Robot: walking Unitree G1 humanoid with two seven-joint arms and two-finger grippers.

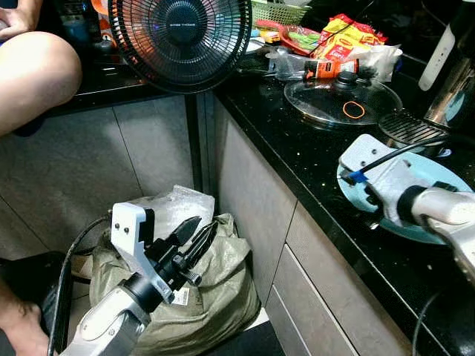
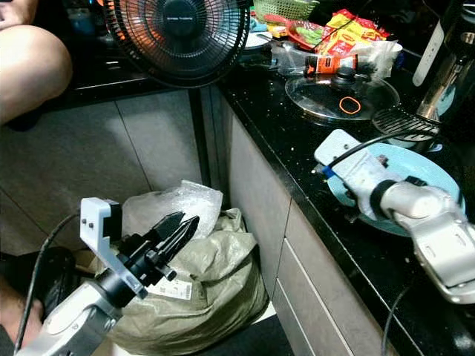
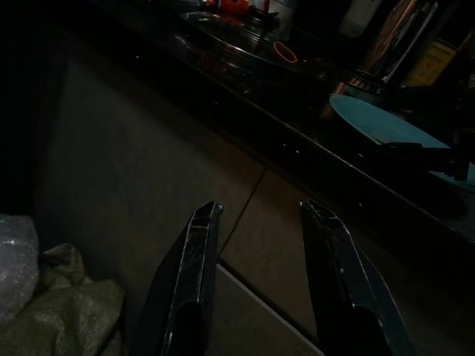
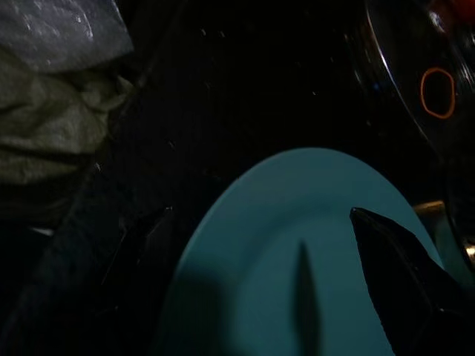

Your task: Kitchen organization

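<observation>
A teal plate lies on the black counter near its front edge. My right gripper hovers just above the plate's near rim, open wide, one finger over the teal surface and the other over the counter, with nothing held. In the eye views its silver wrist covers the fingers. My left gripper is low in front of the cabinet, over an olive sack, and is open and empty.
A glass pan lid with an orange rubber band lies behind the plate, beside a slotted drip tray. Snack packets, a bottle and a green basket crowd the back. A black fan stands left; a person's knee.
</observation>
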